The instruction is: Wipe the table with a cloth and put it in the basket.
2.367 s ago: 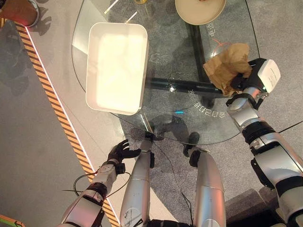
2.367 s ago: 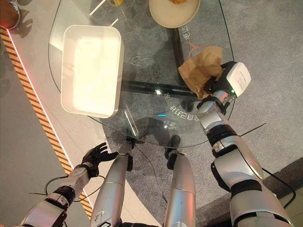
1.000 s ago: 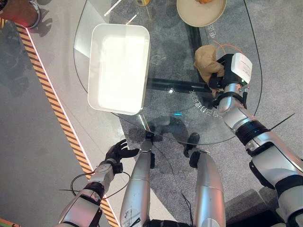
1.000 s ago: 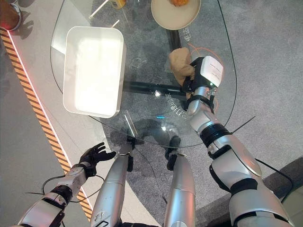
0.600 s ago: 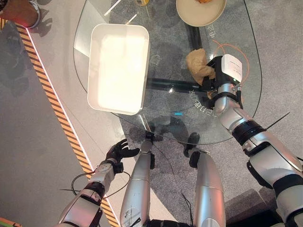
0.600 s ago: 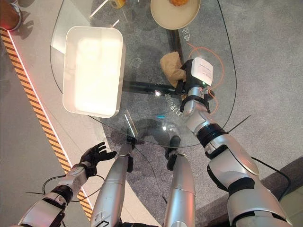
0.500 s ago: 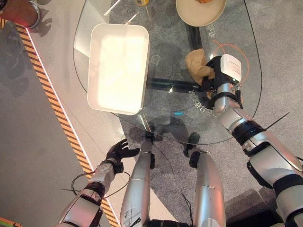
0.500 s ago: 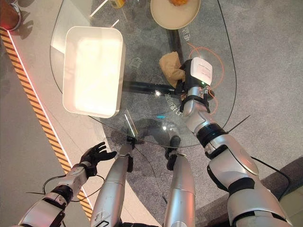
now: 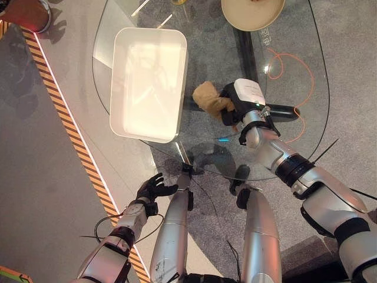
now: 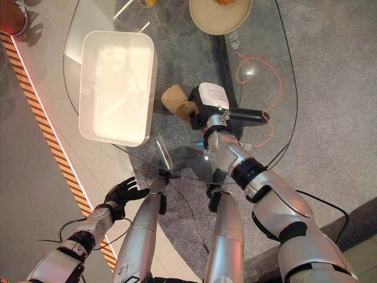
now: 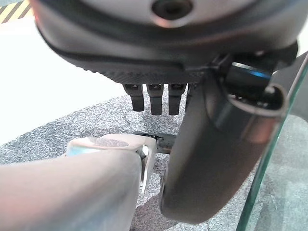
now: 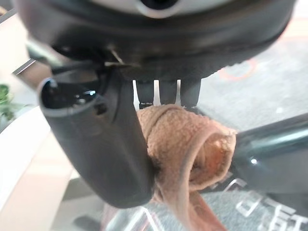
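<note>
The tan cloth [image 9: 207, 98] is bunched up on the glass table [image 9: 283, 141], just right of the white basket [image 9: 147, 82]. My right hand [image 9: 231, 106] is shut on it; in the right wrist view the thumb [image 12: 110, 144] and fingers [image 12: 166, 94] pinch the crumpled cloth [image 12: 187, 144]. The white rectangular basket [image 10: 115, 82] sits on the table's left part and holds nothing. My left hand [image 9: 153, 188] hangs low beside the table's near edge over the floor, with relaxed fingers [image 11: 151, 98] and nothing in it.
A beige plate [image 9: 252, 12] with food stands at the table's far edge. An orange cable loop [image 9: 288, 65] shows through the glass at the right. A black-and-yellow striped line [image 9: 65, 124] runs along the floor at the left. A dark bar [image 10: 247, 116] lies under the glass.
My right hand has dragged the cloth leftward across the glass, from the table's right edge to beside the basket, and the cloth has bunched smaller. The left hand has stayed put.
</note>
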Tool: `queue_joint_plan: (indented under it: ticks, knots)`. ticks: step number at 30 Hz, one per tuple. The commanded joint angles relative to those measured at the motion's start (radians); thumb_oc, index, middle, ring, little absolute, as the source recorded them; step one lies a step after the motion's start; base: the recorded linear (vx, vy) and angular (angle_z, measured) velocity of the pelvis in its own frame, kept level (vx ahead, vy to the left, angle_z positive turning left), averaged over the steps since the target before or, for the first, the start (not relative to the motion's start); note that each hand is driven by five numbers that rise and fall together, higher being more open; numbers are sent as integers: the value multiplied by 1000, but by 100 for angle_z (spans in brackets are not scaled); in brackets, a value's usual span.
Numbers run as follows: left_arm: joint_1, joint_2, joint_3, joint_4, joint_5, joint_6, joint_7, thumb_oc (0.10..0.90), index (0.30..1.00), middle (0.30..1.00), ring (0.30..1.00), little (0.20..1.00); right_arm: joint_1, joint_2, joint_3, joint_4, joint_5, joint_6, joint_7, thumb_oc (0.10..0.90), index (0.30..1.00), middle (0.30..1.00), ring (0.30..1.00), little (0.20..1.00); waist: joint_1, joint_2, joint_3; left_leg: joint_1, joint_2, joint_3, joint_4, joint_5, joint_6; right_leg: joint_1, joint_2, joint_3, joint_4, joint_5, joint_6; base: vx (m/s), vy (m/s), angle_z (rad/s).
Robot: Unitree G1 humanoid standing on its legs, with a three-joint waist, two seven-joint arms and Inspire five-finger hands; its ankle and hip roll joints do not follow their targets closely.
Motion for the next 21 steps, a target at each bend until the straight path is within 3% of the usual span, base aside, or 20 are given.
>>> queue_joint_plan:
  ticks: [1,21]
  knots:
    - [33,-12,-24,0,26,-20,26,800,900,900,900,900,-60,18,-2,-119,-66,-93,-6,100,300,300,300,200,0,26,-21,5,-51,85,131,-123,58,33,21,34,-173,129,59,0,0,0]
    - [29,-12,-15,2,25,-20,31,800,900,900,900,900,29,23,41,-179,-105,-121,95,100,300,300,300,200,-12,18,-21,-4,-47,89,130,-119,54,19,23,37,-168,129,61,0,0,0]
